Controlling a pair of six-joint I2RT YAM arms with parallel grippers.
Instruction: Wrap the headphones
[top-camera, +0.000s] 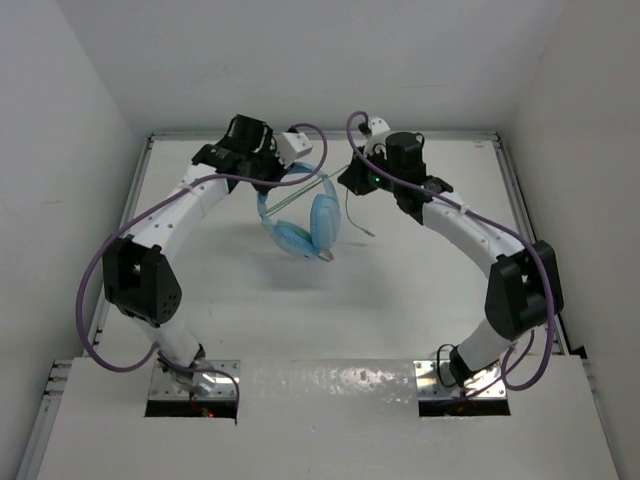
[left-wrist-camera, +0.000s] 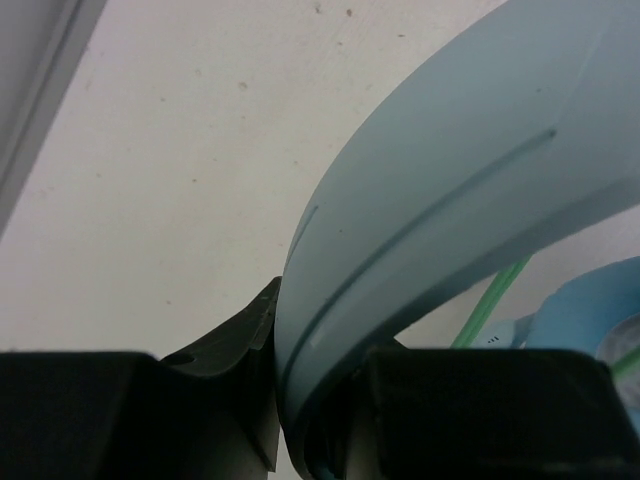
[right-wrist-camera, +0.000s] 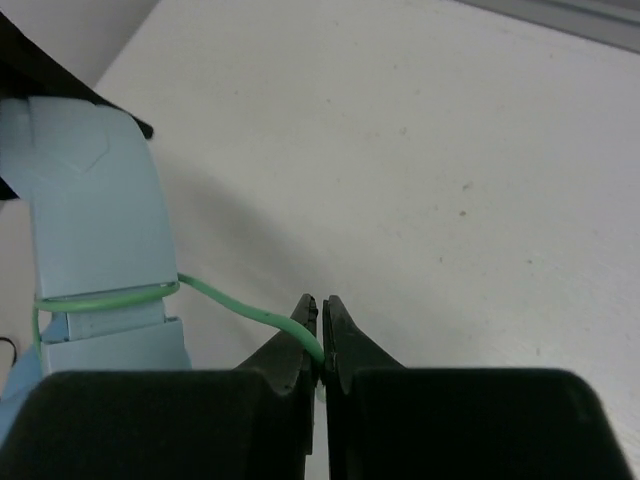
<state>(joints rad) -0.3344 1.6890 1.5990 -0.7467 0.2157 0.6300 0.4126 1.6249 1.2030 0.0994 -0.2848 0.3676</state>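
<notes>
The light blue headphones (top-camera: 298, 228) hang above the middle of the white table, earcups low and close together. My left gripper (top-camera: 287, 172) is shut on the padded headband (left-wrist-camera: 450, 190), which fills the left wrist view and runs down between the black fingers (left-wrist-camera: 225, 350). In that same view my left gripper (left-wrist-camera: 318, 395) has the band pressed between its jaws. My right gripper (right-wrist-camera: 322, 322) is shut on the thin pale green cable (right-wrist-camera: 235, 303). The cable loops round the headphones' slider arm (right-wrist-camera: 100, 230). In the top view my right gripper (top-camera: 352, 182) sits right of the headphones, with cable (top-camera: 356, 217) dangling below it.
White walls enclose the table, with a raised rim along the back (top-camera: 320, 135) and a metal rail on the left side (top-camera: 122, 225). Thick purple arm cables (top-camera: 95, 290) loop beside both arms. The arm bases (top-camera: 195, 385) sit at the near edge.
</notes>
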